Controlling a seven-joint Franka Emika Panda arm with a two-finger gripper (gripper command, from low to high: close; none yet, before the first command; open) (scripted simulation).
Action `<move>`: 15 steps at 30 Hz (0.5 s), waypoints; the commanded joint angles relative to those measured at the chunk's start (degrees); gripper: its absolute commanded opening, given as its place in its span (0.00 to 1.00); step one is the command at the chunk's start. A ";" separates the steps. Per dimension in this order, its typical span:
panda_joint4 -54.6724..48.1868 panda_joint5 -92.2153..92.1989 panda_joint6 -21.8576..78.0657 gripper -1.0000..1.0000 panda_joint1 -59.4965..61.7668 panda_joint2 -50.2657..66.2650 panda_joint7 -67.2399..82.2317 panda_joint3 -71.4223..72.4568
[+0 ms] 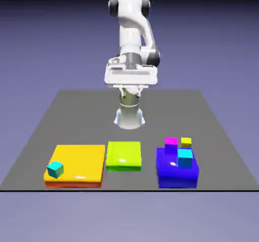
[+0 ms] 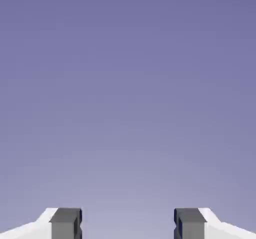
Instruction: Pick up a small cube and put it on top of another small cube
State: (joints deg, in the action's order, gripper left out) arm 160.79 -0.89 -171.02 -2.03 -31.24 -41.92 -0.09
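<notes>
Nearest the camera in the exterior view, the blue block [image 1: 177, 178] bears a cyan cube [image 1: 184, 158]. Beyond it are the pink cube [image 1: 171, 145], apparently at the block's far edge, and the yellow cube [image 1: 186, 142], partly hidden. Risk: crowding may cause a descending finger to strike the cyan cube; off-centre release may topple the stack.

In the hand view, the gripper [image 2: 128, 224] stands wide open, holding nothing. Only backdrop shows, so misalignment could go undetected.

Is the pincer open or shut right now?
Open. In the hand view, the pincer has its two fingertips standing wide apart, with only plain backdrop between them and nothing held.
</notes>
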 commanded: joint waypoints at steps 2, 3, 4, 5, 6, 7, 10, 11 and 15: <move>-1.60 -1.51 4.82 0.50 -0.91 4.16 -1.54 1.86; -2.40 -2.27 7.23 0.50 -1.36 6.23 -2.31 2.78; -3.20 -3.02 9.64 0.50 -1.82 8.31 -3.09 3.71; -4.00 -3.78 12.05 0.50 -2.27 10.39 -3.86 4.64; -4.80 -4.54 14.46 0.50 -2.72 12.46 -4.63 5.56; -5.60 -5.29 16.87 0.50 -3.18 14.54 -5.40 6.49; -8.00 -7.56 24.10 0.50 -4.54 20.77 -7.71 9.27; -8.80 -8.32 26.51 0.50 -4.99 22.84 -8.48 10.20; -12.55 -10.73 33.94 0.50 -5.11 31.15 -13.32 15.11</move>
State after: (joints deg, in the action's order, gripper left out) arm 148.24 -11.61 -137.09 -7.69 -0.09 -55.24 15.02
